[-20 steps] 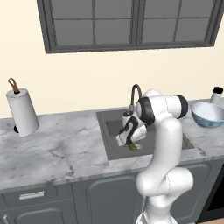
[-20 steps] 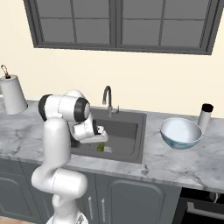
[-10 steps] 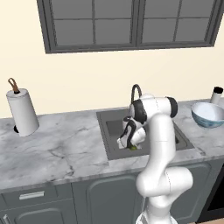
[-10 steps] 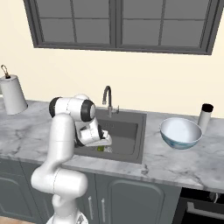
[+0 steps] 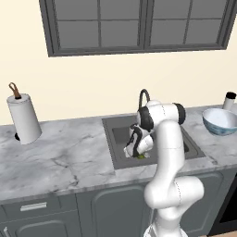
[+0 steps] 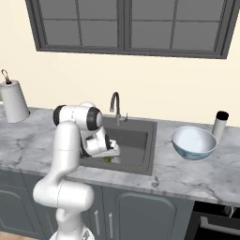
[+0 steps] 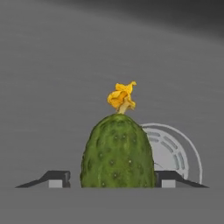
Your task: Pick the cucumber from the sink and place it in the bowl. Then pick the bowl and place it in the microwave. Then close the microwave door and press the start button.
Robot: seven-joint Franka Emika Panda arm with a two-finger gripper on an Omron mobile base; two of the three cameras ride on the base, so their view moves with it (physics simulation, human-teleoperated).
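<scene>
The cucumber (image 7: pixel 117 151), dark green with a yellow withered flower at its tip, lies on the floor of the dark grey sink (image 5: pixel 121 135) (image 6: pixel 138 139), next to the round drain (image 7: pixel 175 153). My gripper (image 7: pixel 113 179) is down in the basin with one fingertip on each side of the cucumber (image 5: pixel 139 156) (image 6: pixel 108 160). The jaws are open, with a thin gap still showing on the left. The white bowl (image 5: pixel 221 121) (image 6: pixel 193 143) with a bluish outside stands on the counter to the right of the sink. The microwave is out of view.
A curved dark faucet (image 5: pixel 143 97) (image 6: pixel 115 105) rises behind the basin. A paper towel roll (image 5: pixel 23 119) (image 6: pixel 14 101) stands at the far left of the marble counter. A pale, dark-capped cylinder (image 5: pixel 229 101) (image 6: pixel 219 124) stands behind the bowl.
The arm has dropped lower into the sink over the cucumber. The jaws have narrowed around it.
</scene>
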